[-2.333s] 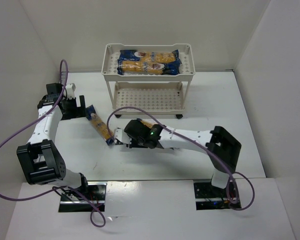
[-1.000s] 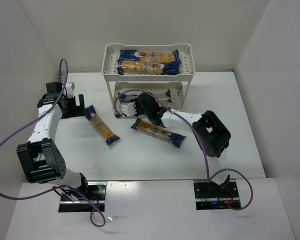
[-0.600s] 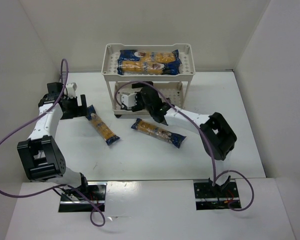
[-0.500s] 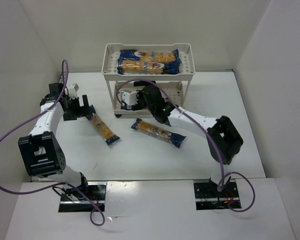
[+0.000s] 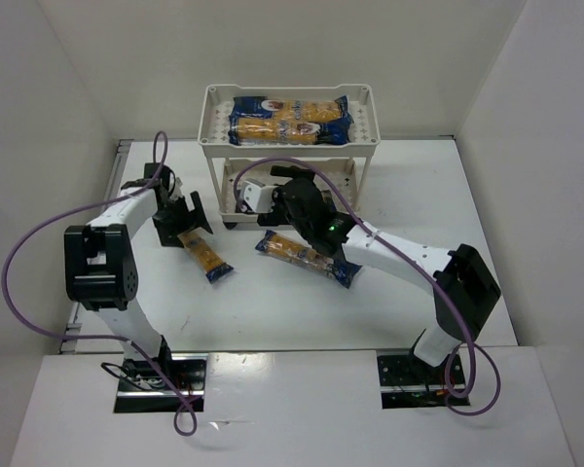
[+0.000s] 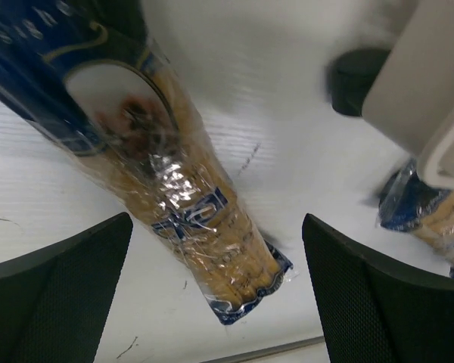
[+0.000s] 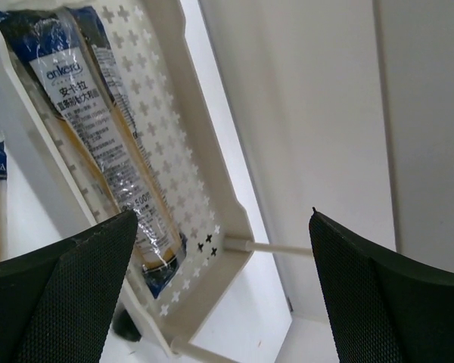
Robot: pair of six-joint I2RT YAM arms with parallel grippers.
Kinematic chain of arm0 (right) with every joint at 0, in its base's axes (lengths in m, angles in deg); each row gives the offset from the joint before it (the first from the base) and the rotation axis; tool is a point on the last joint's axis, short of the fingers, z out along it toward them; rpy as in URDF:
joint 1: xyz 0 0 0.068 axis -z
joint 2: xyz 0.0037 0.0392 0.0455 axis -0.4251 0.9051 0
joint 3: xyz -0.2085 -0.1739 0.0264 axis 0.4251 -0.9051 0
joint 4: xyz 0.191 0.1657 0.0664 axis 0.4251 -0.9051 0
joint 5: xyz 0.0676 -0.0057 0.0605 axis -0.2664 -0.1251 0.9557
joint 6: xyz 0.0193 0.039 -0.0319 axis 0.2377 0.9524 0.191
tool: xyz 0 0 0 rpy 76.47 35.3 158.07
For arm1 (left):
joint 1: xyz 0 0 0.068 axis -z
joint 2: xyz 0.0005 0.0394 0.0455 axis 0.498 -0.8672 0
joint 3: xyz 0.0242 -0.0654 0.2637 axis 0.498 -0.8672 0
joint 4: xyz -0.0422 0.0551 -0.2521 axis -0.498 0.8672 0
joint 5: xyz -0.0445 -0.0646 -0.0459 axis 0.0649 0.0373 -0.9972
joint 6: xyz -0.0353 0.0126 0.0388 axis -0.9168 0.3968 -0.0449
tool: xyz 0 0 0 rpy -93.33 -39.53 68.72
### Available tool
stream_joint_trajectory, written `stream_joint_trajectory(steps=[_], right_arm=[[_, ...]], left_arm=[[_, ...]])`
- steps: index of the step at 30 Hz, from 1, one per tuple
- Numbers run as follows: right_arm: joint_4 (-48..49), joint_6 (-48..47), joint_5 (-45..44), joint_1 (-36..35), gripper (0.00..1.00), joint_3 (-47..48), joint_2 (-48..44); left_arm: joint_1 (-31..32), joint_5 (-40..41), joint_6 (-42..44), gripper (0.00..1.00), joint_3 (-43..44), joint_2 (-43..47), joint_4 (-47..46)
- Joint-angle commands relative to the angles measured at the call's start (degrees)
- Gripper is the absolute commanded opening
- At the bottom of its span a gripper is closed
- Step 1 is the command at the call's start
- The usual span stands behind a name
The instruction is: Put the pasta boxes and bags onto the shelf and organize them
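Observation:
The cream shelf stands at the back, with two pasta bags side by side on its upper tray. A third bag lies in the perforated lower tray. My right gripper hangs open and empty just in front of that tray. Two more bags lie on the table, one at the left and one in the middle. My left gripper is open above the left bag, its fingers either side of it and apart from it.
A dark caster and a corner post of the shelf stand close to the right of my left gripper. White walls enclose the table on three sides. Purple cables loop over both arms.
My right gripper has opened and left its bag in the lower tray, drawing back a little. My left arm has swung right, over the left bag on the table.

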Motion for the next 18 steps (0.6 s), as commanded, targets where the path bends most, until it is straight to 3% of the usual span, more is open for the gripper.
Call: stream_joint_trajectory(steps=[1,6,14,15,16,17,18], right_arm=[[-0.6,3.0,-2.5,0.1,0.99,1.3,-0.3],[-2.7,4.3,-3.1,0.1,0.99,3.3,0.9],[-2.7,4.9,-3.1,0.1,0.99,2.8,0.9],[-2.7,4.9,-3.1,0.1,0.99,2.8,0.9],[-2.7,4.9,-3.1,0.1,0.99,2.8,0.9],[-2.7,4.9,-3.1,0.1,0.98,2.8,0.4],[-2.7,4.9,-3.1,0.1,0.98,2.8,0.3]], left_arm=[[0.4,5.7,-4.2,1.00,3.8,-1.4,2.0],[0.4,10.4,-4.9,1.00,0.2,-2.4,2.5],[1.5,10.4,-3.7,0.97,1.4,-8.5,0.2],[1.5,10.4,-3.0,0.89,0.6,-8.5,-0.4],[1.5,10.4,-3.0,0.75,0.1,-8.5,-0.4],[1.5,10.4,-2.1,0.40,-1.1,-9.1,-1.1],[1.5,10.4,-0.9,0.27,-1.7,-9.1,-2.1]])
